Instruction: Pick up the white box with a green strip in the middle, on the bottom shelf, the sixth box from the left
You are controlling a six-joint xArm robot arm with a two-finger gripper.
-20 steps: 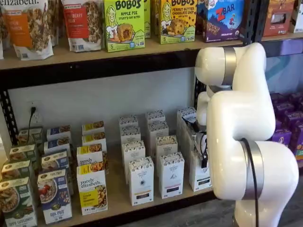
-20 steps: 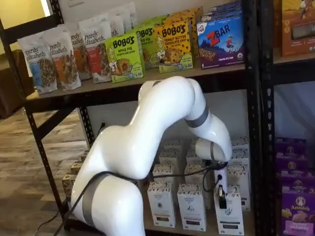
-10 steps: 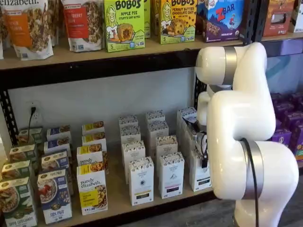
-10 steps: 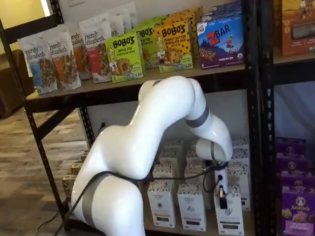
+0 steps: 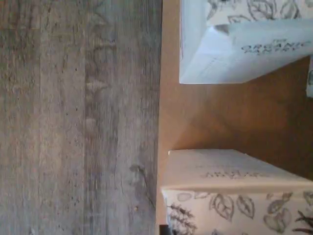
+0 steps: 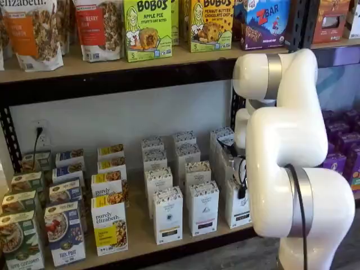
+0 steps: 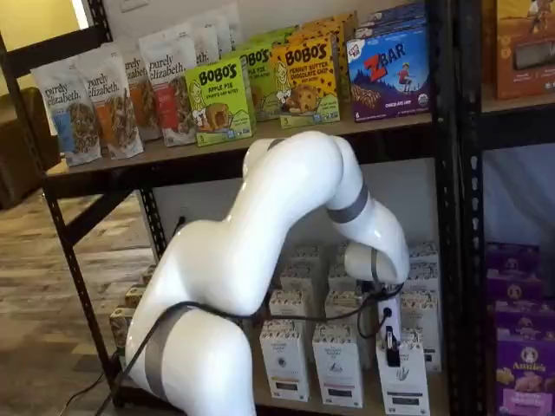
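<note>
Bottom shelf (image 6: 140,239): we see a long tan board where cartons stand upright in files running front to back, faces forward, so each front box can be reached from the aisle.
Arm (image 6: 292,169): we reach in from the right end, the bulky white links blocking much of both shelf views.
White box (image 7: 404,381): we find it at the front of the rightmost file of white cartons, upright, near the shelf's front edge; in a shelf view it looks a little forward of its neighbours.
Neighbouring white carton (image 7: 338,368): it stands just beside, with a gap between.
Gripper (image 7: 393,354): we come down on the white box from above, black fingers at its top edge, directly over it; the fingers are pressed together on the white box, we judge.
</note>
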